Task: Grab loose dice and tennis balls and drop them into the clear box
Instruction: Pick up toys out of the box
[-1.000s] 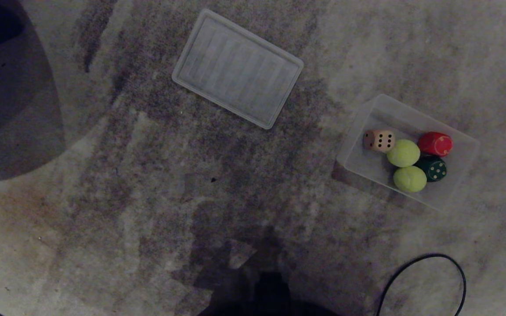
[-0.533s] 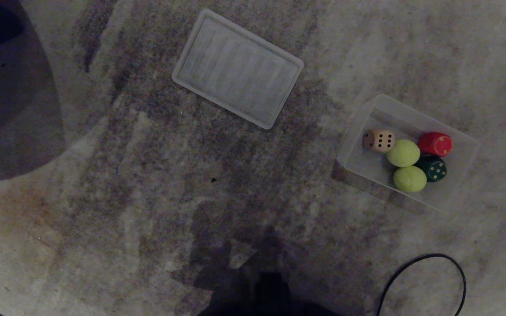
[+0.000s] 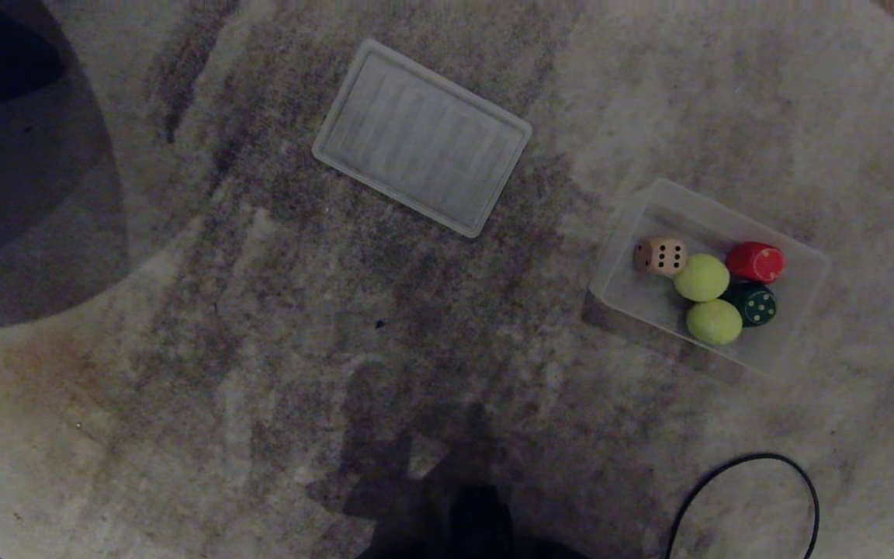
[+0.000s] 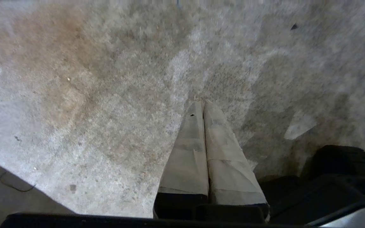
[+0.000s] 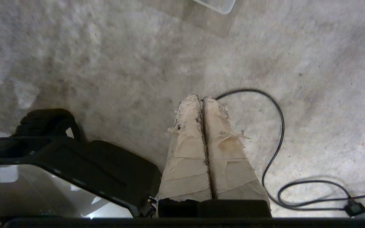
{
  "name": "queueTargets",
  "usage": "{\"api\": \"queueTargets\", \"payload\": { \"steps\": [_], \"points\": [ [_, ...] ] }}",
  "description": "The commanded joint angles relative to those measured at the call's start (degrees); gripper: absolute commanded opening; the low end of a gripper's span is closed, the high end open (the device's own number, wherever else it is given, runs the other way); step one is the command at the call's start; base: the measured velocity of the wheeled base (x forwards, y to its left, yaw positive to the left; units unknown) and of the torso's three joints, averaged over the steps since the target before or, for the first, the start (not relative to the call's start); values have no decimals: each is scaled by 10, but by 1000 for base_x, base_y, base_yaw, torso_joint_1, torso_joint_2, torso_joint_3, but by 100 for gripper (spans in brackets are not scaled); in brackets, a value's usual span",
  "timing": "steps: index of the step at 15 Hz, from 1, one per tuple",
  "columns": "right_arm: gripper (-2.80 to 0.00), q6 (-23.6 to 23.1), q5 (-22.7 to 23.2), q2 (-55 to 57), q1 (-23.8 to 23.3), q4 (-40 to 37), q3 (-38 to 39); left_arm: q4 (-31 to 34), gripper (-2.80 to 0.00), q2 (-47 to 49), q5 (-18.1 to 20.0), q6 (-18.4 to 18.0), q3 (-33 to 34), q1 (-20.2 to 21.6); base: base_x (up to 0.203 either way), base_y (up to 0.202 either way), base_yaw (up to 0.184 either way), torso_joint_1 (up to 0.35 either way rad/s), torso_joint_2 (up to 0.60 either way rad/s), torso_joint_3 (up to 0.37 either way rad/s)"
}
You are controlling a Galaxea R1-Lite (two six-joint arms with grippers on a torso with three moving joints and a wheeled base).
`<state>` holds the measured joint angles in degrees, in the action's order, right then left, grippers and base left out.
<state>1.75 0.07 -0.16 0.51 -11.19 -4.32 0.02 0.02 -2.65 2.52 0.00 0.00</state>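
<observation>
Five things in the box: one cream die [image 3: 660,256], two tennis balls [image 3: 701,277] [image 3: 714,321], a red die [image 3: 756,262] and a dark green die [image 3: 754,303].
Floor: a worn, mottled grey carpet [image 3: 261,326] fills every view, with a brownish stain at the robot's left.
Lid: the flat ribbed clear lid [image 3: 421,137] lies apart from the box, farther off and to its left.
Clear box [image 3: 625,268]: sits on the carpet at the robot's right.
Cable: a black cable [image 3: 750,485] loops nearer than the box.
Left gripper [image 4: 203,104]: taped fingers pressed together, holding nothing, over bare carpet.
Right gripper [image 5: 201,98]: fingers likewise together and empty, beside the cable.
Change: the whole head view has shifted slightly, so the camera moved; the contents lie as before.
</observation>
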Motion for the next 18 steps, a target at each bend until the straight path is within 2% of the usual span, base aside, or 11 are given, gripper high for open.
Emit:
{"api": "queueTargets", "payload": {
  "steps": [1, 18],
  "points": [
    [-280, 0, 0, 2, 0, -1, 0, 0, -280, 1, -1, -2, 1, 0, 0, 0, 0, 7, 2, 193],
    [-280, 0, 0, 2, 0, -1, 0, 0, -280, 1, -1, 2, 1, 0, 0, 0, 0, 2, 2, 202]
  ]
}}
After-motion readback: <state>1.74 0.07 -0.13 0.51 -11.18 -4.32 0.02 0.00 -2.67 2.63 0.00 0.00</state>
